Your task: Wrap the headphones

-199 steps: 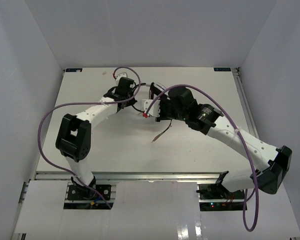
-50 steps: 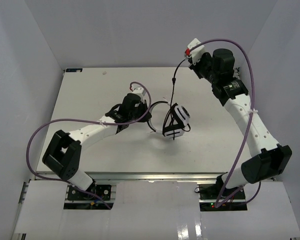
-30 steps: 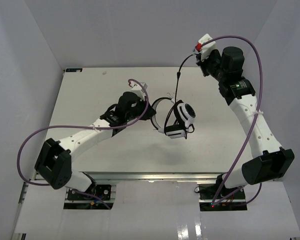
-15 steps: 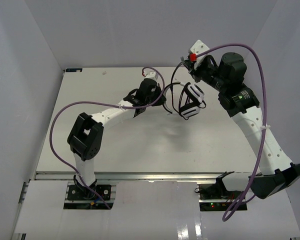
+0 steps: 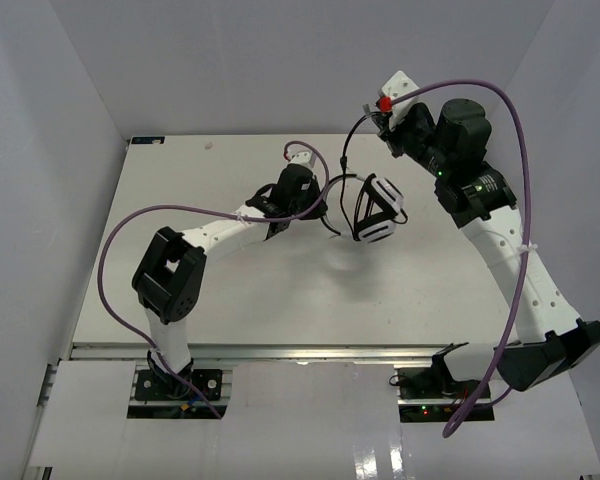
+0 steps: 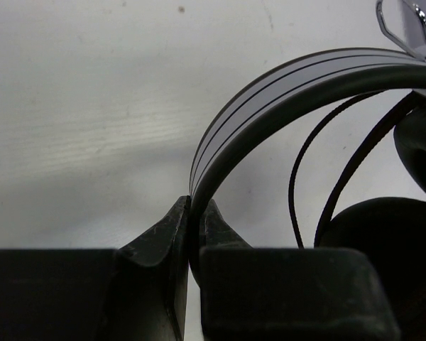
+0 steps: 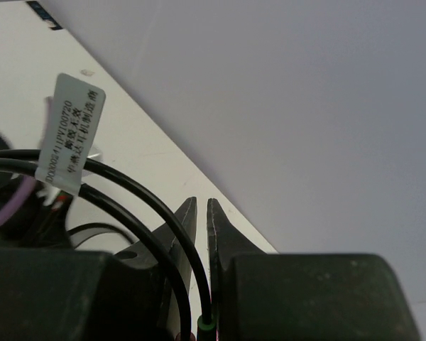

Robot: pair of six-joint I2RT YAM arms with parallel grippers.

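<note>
The headphones [image 5: 376,208] hang above the back middle of the table, white earcups tilted. My left gripper [image 5: 317,202] is shut on the thin black headband [image 5: 338,180]; in the left wrist view the jaws [image 6: 195,213] pinch the headband [image 6: 284,92], with a black ear pad [image 6: 383,231] and cable loops [image 6: 302,167] to the right. My right gripper [image 5: 382,117] is raised at the back right and shut on the thin black cable [image 5: 348,145], which drops to the earcups. In the right wrist view the cable [image 7: 131,188], with its white label [image 7: 71,135], runs into the nearly closed jaws [image 7: 201,207].
Purple robot cables [image 5: 500,110] loop over both arms. The white table [image 5: 230,290] is walled by grey panels on the left, back and right. The right arm's base [image 5: 540,350] sits at the near right, the left arm's elbow [image 5: 168,275] at the near left.
Over the earlier frames the headphones were lifted and carried toward the right. In the last half second the earcups dropped slightly and the right gripper shifted a little.
</note>
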